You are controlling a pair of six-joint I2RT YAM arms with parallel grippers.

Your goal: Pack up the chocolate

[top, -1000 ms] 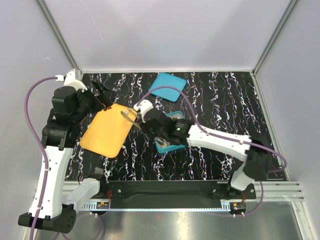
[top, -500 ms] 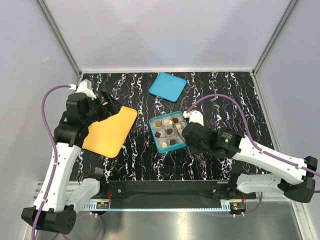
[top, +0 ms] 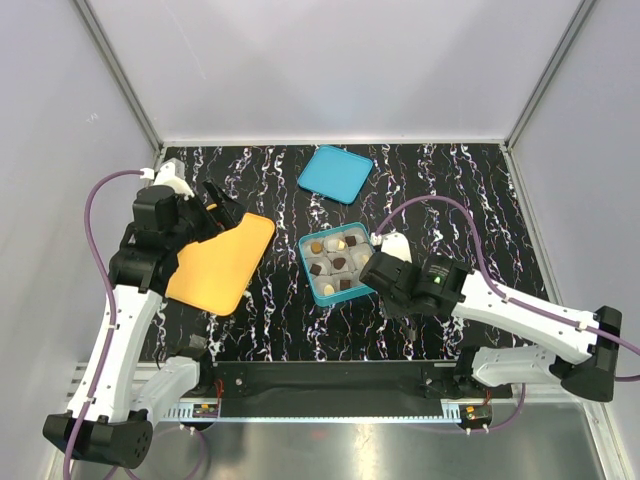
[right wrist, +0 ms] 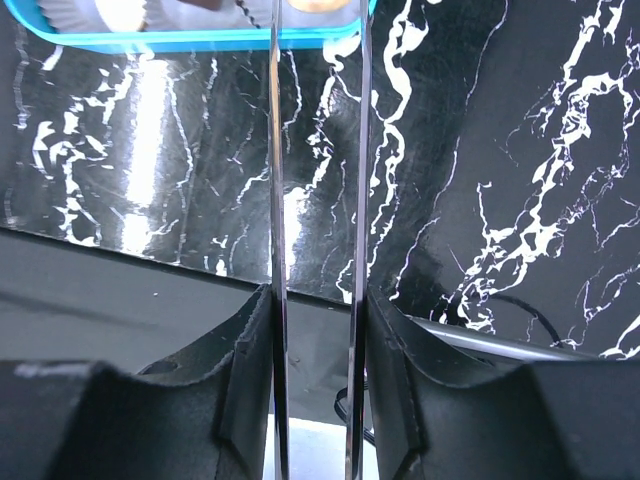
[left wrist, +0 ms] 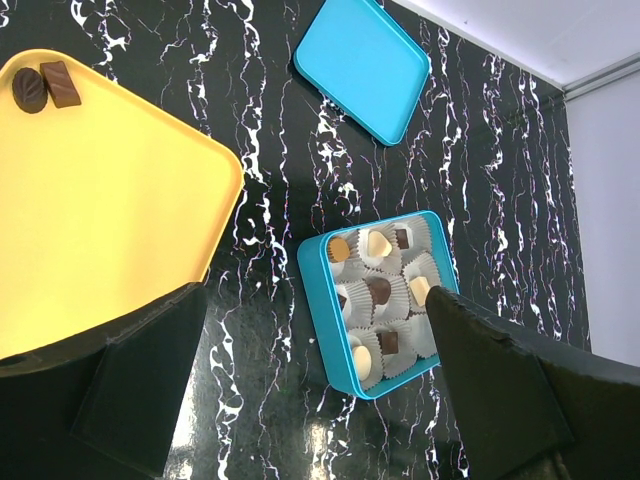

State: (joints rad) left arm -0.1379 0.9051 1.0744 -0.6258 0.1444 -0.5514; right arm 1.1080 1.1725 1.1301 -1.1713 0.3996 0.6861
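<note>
The square teal box [left wrist: 322,312] on the black marbled bench [top: 450,190] holds most chocolate pieces [left wrist: 378,290] in paper cups. Two dark pieces [left wrist: 45,87] wait on the yellow tray [left wrist: 100,200]. The flat teal lid [left wrist: 362,68] lies well apart from the box, so lidding probably comes last. The left fingers [left wrist: 150,380] gape wide. The right fingers [right wrist: 276,200], thin and metal, hold a light-coloured chocolate.

On the worktop [top: 450,200], the tray [top: 215,270] lies left with two chocolate pieces [left wrist: 62,84] at its far left corner, the box [top: 305,262] holding more chocolates [left wrist: 378,290] sits centre, and its lid [top: 335,174] lies behind it.
</note>
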